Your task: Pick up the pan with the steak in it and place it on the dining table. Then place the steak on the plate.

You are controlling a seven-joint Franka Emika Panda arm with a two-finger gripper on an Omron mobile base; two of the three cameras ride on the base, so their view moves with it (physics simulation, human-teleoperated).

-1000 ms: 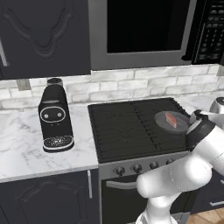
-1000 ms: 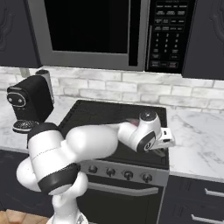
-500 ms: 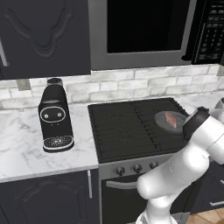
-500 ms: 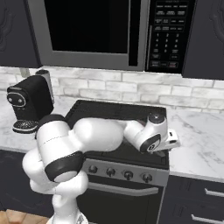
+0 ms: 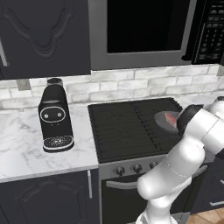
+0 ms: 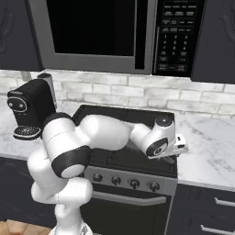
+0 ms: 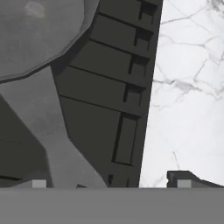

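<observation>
The round shallow dark grey frying pan (image 5: 167,121) sits on the black gas stove (image 5: 127,127) at the right of the left base view, holding the small pinkish-red wedge of steak (image 5: 170,117), partly hidden behind the white arm's dark wrist. In the hand view the pan's grey bowl fills the upper left and its handle (image 7: 52,131) runs down toward the lower left, the white veined marble counter (image 7: 188,87) on the right. The gripper (image 7: 109,183) shows two dark finger tips set wide apart at the bottom edge, one on either side of the stove's edge, gripping nothing
</observation>
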